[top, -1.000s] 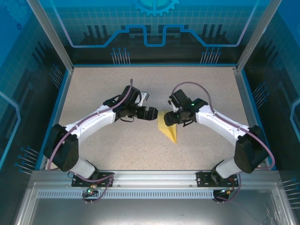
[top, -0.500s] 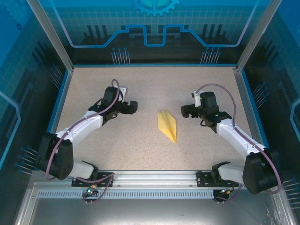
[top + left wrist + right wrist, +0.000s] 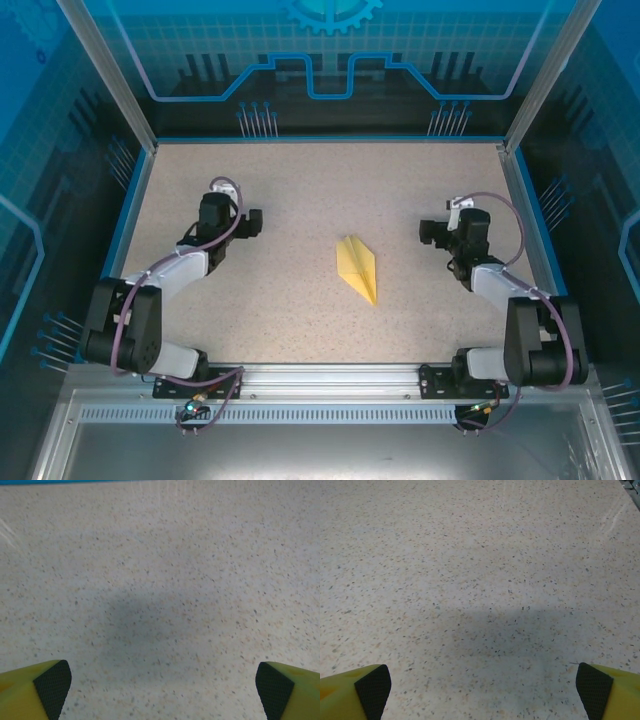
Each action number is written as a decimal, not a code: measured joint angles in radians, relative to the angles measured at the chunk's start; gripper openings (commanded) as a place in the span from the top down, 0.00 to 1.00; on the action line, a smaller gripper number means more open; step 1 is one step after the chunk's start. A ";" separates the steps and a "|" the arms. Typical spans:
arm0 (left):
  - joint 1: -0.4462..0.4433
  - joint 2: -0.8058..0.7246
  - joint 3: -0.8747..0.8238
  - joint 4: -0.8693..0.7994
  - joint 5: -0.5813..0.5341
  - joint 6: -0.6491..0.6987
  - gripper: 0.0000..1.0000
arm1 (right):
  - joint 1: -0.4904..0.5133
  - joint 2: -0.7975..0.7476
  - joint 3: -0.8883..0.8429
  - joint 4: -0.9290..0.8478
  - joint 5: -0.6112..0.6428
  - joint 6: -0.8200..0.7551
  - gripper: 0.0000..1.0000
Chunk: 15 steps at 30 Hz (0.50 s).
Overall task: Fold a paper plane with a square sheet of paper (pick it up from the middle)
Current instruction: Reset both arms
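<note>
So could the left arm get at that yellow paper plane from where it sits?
Probably yes: the left gripper is open, and nothing stands on the table between it and the paper plane.

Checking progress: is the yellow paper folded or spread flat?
Folded: the paper plane lies on the table as a slim pointed dart with a centre crease.

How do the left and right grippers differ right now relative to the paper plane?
The left gripper sits left of the paper plane pointing right; the right gripper sits right of it pointing left. The right gripper is nearer the plane than the left gripper. Both are open and empty.
</note>
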<state>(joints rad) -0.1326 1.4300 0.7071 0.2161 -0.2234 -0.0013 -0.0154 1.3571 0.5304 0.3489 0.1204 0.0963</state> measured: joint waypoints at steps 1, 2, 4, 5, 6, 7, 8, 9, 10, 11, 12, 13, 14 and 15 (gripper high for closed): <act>0.008 0.005 -0.009 0.019 0.000 0.002 0.01 | -0.006 0.024 -0.003 0.034 -0.018 0.000 0.01; 0.018 0.013 -0.017 0.040 0.000 0.005 0.01 | -0.009 0.043 -0.005 0.058 -0.032 -0.001 0.01; 0.035 0.040 -0.031 0.068 0.000 0.008 0.01 | -0.009 0.078 -0.006 0.092 -0.063 -0.005 0.01; 0.042 0.051 -0.031 0.068 0.000 0.008 0.01 | -0.009 0.087 -0.006 0.101 -0.074 -0.005 0.01; 0.048 0.064 -0.031 0.073 0.001 0.008 0.01 | -0.009 0.092 -0.006 0.109 -0.080 -0.008 0.01; 0.055 0.074 -0.031 0.079 0.003 0.008 0.01 | -0.009 0.093 -0.007 0.118 -0.088 -0.010 0.01; 0.060 0.082 -0.033 0.089 0.003 0.008 0.01 | -0.009 0.093 -0.008 0.129 -0.093 -0.012 0.01; 0.064 0.088 -0.037 0.103 0.003 0.008 0.01 | -0.009 0.093 -0.008 0.142 -0.098 -0.013 0.01; 0.066 0.093 -0.039 0.109 0.003 0.008 0.01 | -0.006 0.093 -0.009 0.154 -0.100 -0.016 0.01; 0.067 0.096 -0.039 0.113 0.003 0.007 0.01 | -0.005 0.093 -0.011 0.166 -0.103 -0.019 0.01; 0.068 0.099 -0.039 0.120 0.003 0.007 0.01 | -0.003 0.093 -0.014 0.177 -0.104 -0.020 0.01; 0.068 0.101 -0.041 0.128 0.003 0.006 0.01 | -0.002 0.093 -0.018 0.186 -0.103 -0.023 0.01; 0.068 0.101 -0.043 0.134 0.003 0.005 0.01 | -0.002 0.093 -0.022 0.194 -0.103 -0.024 0.01; 0.068 0.101 -0.043 0.136 0.003 0.004 0.01 | -0.002 0.093 -0.025 0.198 -0.103 -0.026 0.01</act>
<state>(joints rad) -0.0643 1.5307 0.6636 0.3519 -0.2203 0.0029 -0.0177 1.4498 0.5056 0.5472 0.0170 0.0700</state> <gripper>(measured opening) 0.986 0.992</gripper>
